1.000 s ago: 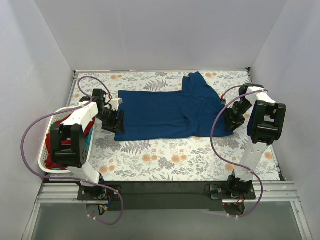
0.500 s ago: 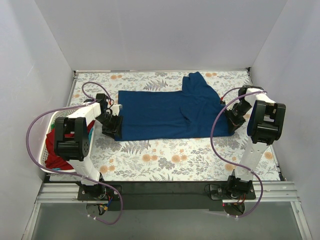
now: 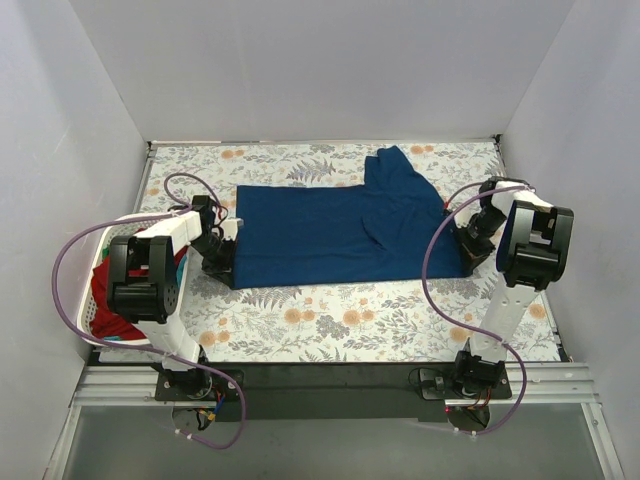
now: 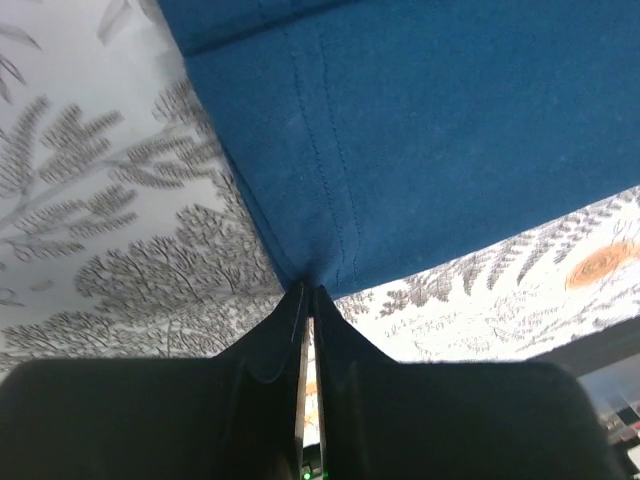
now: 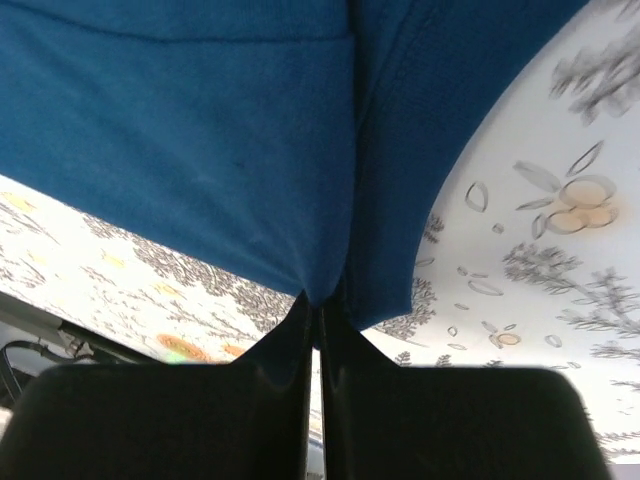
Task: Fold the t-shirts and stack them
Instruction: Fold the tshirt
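Note:
A dark blue t-shirt (image 3: 340, 225) lies spread flat across the floral table cover, one sleeve pointing to the back. My left gripper (image 3: 228, 268) is shut on its near left corner; in the left wrist view the hem (image 4: 310, 270) is pinched between the closed black jaws. At the shirt's near right corner my right gripper (image 3: 468, 262) is shut too, with blue cloth (image 5: 330, 280) bunched into its tips. A red t-shirt (image 3: 118, 322) and a bit of teal cloth (image 3: 176, 282) lie in the basket.
The white slatted laundry basket (image 3: 92, 272) stands at the left edge beside the left arm. Grey walls close in the table on three sides. The floral cover (image 3: 350, 320) shows bare in front of the shirt.
Both grippers have closed on the shirt's near corners. The left gripper has slid toward the near left corner; the right gripper has moved slightly right and down to its corner.

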`<move>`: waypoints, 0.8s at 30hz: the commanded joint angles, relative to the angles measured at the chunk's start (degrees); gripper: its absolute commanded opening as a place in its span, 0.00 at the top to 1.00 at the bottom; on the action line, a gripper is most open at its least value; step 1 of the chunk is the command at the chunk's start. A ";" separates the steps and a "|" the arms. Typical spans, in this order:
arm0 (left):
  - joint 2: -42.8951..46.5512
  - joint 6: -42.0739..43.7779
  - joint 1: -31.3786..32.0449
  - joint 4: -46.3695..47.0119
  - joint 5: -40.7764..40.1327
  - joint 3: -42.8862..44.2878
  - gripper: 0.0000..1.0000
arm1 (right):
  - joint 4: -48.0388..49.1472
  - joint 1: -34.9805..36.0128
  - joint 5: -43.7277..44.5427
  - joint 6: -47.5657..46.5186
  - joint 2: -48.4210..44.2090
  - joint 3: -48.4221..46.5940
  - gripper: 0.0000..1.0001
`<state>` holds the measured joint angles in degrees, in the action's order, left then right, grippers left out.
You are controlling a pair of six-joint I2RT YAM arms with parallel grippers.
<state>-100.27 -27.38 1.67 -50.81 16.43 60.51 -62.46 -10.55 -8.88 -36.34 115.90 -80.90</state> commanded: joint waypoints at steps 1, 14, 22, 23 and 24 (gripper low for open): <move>4.38 2.06 -0.71 -1.84 -2.28 -2.15 1.00 | -0.74 -1.58 3.87 -2.24 -2.86 2.50 0.99; 7.46 5.91 -0.71 -7.27 2.80 -4.27 0.98 | -1.08 -1.85 5.02 -5.67 -10.16 14.02 0.90; 6.32 10.06 -0.71 -14.84 14.85 15.32 0.55 | -11.54 -1.85 -6.47 -4.89 -8.85 -9.50 0.27; 5.44 9.54 -0.71 -13.72 15.65 19.34 0.53 | -11.63 -1.85 -7.89 -4.36 -8.15 -14.58 0.27; 4.91 9.10 -0.71 -12.75 16.61 20.77 0.53 | -11.64 -1.76 -9.12 -3.75 -6.05 -17.85 0.27</move>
<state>-95.70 -19.53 1.23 -63.37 26.63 75.35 -70.85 -12.03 -11.40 -41.08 108.42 -89.69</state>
